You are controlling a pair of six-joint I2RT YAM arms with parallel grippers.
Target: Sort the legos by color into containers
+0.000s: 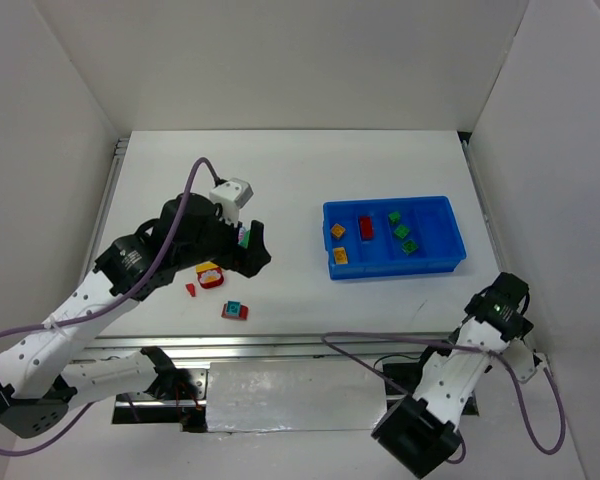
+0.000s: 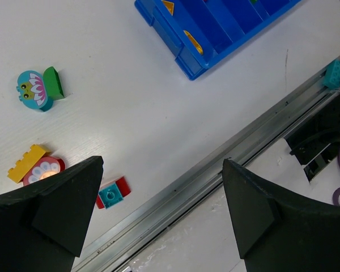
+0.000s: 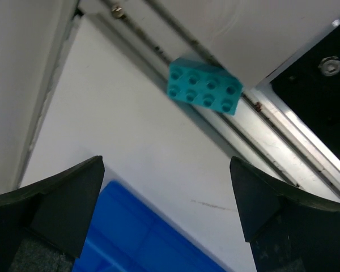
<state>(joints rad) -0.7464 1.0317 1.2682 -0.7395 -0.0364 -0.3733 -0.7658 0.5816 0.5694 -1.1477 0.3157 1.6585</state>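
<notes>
Top external view: the blue tray (image 1: pixel 400 268) was recorded right of centre, yellow, red and green legos (image 1: pixel 366 227) inside (others lay loose left of centre). Left gripper (image 2: pixel 164 192) and right gripper (image 3: pixel 167 187) were found released, empty.

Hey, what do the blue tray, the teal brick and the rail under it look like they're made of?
Blue tray: likely moulded plastic, glossy; even saturated colour, soft highlights on its rounded rim. Teal brick: plastic, smooth slight sheen, moulded studs on top. Rail: probably bare metal, perhaps aluminium; grey, streaky dull reflections and scuffs.
</notes>
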